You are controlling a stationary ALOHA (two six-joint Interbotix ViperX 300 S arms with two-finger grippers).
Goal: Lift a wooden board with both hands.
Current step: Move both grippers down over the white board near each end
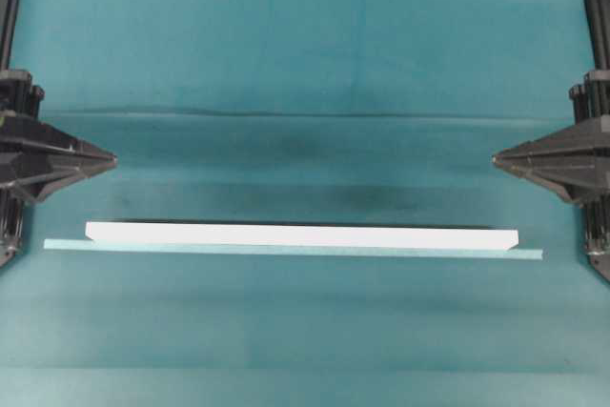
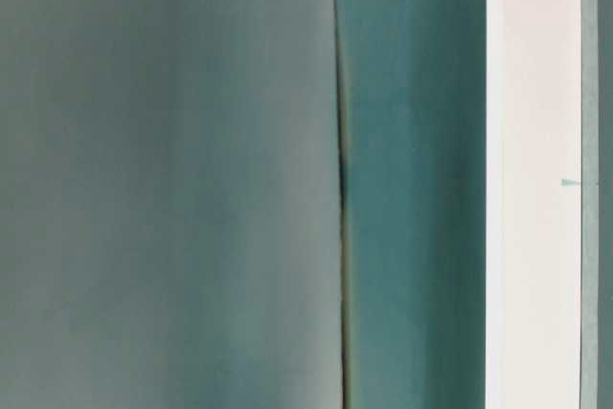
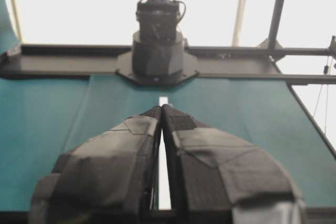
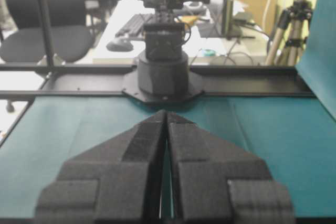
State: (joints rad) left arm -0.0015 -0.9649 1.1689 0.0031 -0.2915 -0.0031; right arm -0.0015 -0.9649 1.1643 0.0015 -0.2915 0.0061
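both hands closed, empty — left hand (image 1: 112, 159), right hand (image 1: 496, 158) — wooden board (image 1: 300, 234) untouched.

Robotics lab, teal-covered bench (image 1: 305, 45), office chair (image 4: 47, 19), tripod (image 4: 294, 24), keyboard (image 4: 137, 23)

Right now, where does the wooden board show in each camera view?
Overhead: wooden board lies across lower centre, untouched.
Table-level: tall white band at right.
Left wrist: white sliver beyond the fingertips.
Right wrist: not visible.
Shared landmark: teal cloth.

long white wooden board (image 1: 301, 234) seemingly flat on cloth.
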